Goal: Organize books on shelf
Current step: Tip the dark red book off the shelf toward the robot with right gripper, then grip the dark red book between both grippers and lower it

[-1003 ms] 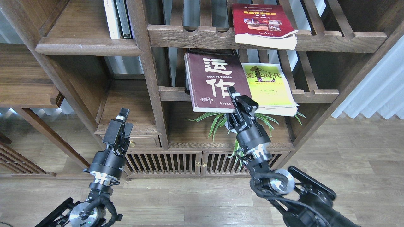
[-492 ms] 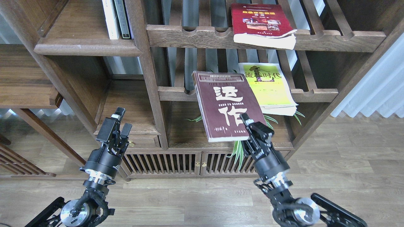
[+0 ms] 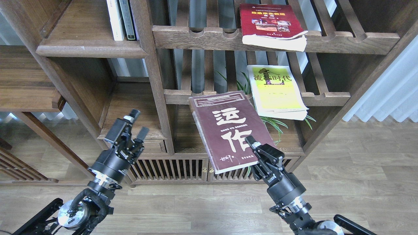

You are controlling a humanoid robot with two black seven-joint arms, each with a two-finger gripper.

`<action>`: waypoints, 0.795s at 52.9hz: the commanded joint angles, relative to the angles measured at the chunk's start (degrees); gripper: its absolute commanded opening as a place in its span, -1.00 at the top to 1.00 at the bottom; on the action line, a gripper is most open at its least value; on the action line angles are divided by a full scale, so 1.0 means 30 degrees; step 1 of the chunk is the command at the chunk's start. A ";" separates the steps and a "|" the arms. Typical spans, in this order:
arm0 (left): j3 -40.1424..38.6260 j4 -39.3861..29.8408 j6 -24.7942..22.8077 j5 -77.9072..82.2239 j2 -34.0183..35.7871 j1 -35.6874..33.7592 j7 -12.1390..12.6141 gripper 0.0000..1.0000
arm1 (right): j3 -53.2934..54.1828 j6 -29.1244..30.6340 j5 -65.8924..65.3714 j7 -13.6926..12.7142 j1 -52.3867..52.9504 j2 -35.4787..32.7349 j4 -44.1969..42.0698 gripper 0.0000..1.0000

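Note:
My right gripper (image 3: 258,150) is shut on the lower right corner of the dark maroon book (image 3: 228,129) with big white characters and holds it in the air in front of the cabinet, clear of the racks. The yellow-green and white book (image 3: 276,89) lies on the middle slatted rack. The red book (image 3: 269,23) with small photos lies on the upper slatted rack. My left gripper (image 3: 134,125) is open and empty at the lower left. The solid dark-brown shelf (image 3: 88,49) is at the upper left.
Thin white-spined and dark-green-spined volumes (image 3: 120,19) stand at the right end of the solid shelf. A green plant (image 3: 271,122) sits behind the held book. A low cabinet with slatted doors (image 3: 169,168) is below. Wooden uprights (image 3: 153,71) separate the compartments.
My right gripper has pulled the maroon book off the middle rack, down and toward me. My left gripper has shifted slightly right and its fingers have stayed open.

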 commanded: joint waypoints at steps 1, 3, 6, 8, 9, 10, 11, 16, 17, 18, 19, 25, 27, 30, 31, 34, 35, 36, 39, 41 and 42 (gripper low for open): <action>0.0917 -0.0225 0.0000 -0.0466 0.0045 -0.0001 0.0509 -0.91 | -0.0767 -0.0003 0.0033 -0.0001 0.1077 0.0036 -0.0372 0.90; 0.1065 -0.0225 0.0000 -0.0467 0.0045 -0.0030 0.0509 -0.91 | -0.0827 -0.0003 0.0033 -0.0001 0.1195 0.0152 -0.0489 0.90; 0.1241 -0.0254 0.0000 -0.0467 -0.0043 -0.0059 0.0509 -0.91 | -0.0944 -0.0003 0.0004 -0.0001 0.1400 0.0475 -0.0724 0.90; 0.1358 -0.0371 0.0000 -0.0467 -0.0014 -0.0089 0.0509 -0.91 | -0.0944 -0.0003 0.0004 -0.0030 0.1488 0.0709 -0.0929 0.90; 0.1388 -0.0371 0.0000 -0.0467 0.0015 -0.0089 0.0538 -0.91 | -0.0944 -0.0003 0.0004 -0.0030 0.1489 0.0768 -0.0959 0.90; 0.1446 -0.0400 0.0000 -0.0467 0.0045 -0.0089 0.0539 -0.91 | -0.0944 -0.0003 0.0004 -0.0030 0.1518 0.0826 -0.0988 0.90; 0.1476 -0.0401 0.0000 -0.0467 0.0045 -0.0089 0.0568 -0.91 | -0.0944 -0.0003 0.0004 -0.0030 0.1547 0.0856 -0.1017 0.90; 0.1534 -0.0400 0.0000 -0.0787 0.0045 -0.0118 0.0889 -0.92 | -0.1032 -0.0003 -0.0113 -0.0089 0.1518 0.0944 -0.1222 0.89; 0.1534 -0.0401 0.0000 -0.0847 0.0045 -0.0147 0.0919 -0.92 | -0.1061 -0.0003 -0.0113 -0.0089 0.1518 0.0944 -0.1222 0.89; 0.1534 -0.0401 0.0000 -0.1021 0.0045 -0.0176 0.1064 -0.91 | -0.1235 -0.0003 -0.0171 -0.0147 0.1547 0.0944 -0.1309 0.89; 0.1534 -0.0401 0.0000 -0.1139 0.0074 -0.0205 0.1211 -0.91 | -0.1353 -0.0003 -0.0230 -0.0234 0.1576 0.0944 -0.1339 0.89; 0.1418 -0.0342 0.0000 -0.1345 0.0074 -0.0264 0.1886 -0.91 | -0.1618 -0.0003 -0.0347 -0.0937 0.1606 0.0915 -0.1398 0.89; 0.1388 -0.0313 0.0000 -0.1375 0.0074 -0.0264 0.2090 -0.91 | -0.1618 -0.0003 -0.0348 -0.1201 0.1576 0.0915 -0.1427 0.89; 0.1300 -0.0283 0.0000 -0.1375 0.0191 -0.0264 0.2266 -0.92 | -0.1618 -0.0003 -0.0348 -0.1581 0.1547 0.0915 -0.1457 0.89; 0.1271 -0.0254 0.0000 -0.1404 0.0221 -0.0264 0.2267 -0.92 | -0.1618 -0.0003 -0.0348 -0.1641 0.1547 0.0915 -0.1457 0.89; 0.1271 -0.0254 0.0000 -0.1433 0.0512 -0.0264 0.2413 -0.91 | -0.1647 -0.0003 -0.0377 -0.1933 0.1489 0.0914 -0.1515 0.88; 0.1271 -0.0254 0.0000 -0.1433 0.0659 -0.0264 0.2501 -0.92 | -0.1647 -0.0003 -0.0377 -0.2022 0.1489 0.0915 -0.1515 0.88; 0.1300 -0.0254 0.0000 -0.1433 0.0805 -0.0264 0.2588 -0.92 | -0.1647 -0.0003 -0.0377 -0.2138 0.1460 0.0886 -0.1515 0.88; 0.1213 -0.0225 0.0000 -0.1433 0.1069 -0.0264 0.3374 -0.92 | -0.1705 -0.0003 -0.0639 -0.2372 0.1401 0.0915 -0.1573 0.87; 0.1183 -0.0196 0.0000 -0.1433 0.1158 -0.0264 0.3759 -0.92 | -0.1851 -0.0003 -0.0786 -0.2403 0.1430 0.0944 -0.1661 0.86; 0.1183 -0.0196 0.0000 -0.1433 0.1158 -0.0264 0.3877 -0.92 | -0.1910 -0.0003 -0.0816 -0.2403 0.1430 0.0944 -0.1662 0.85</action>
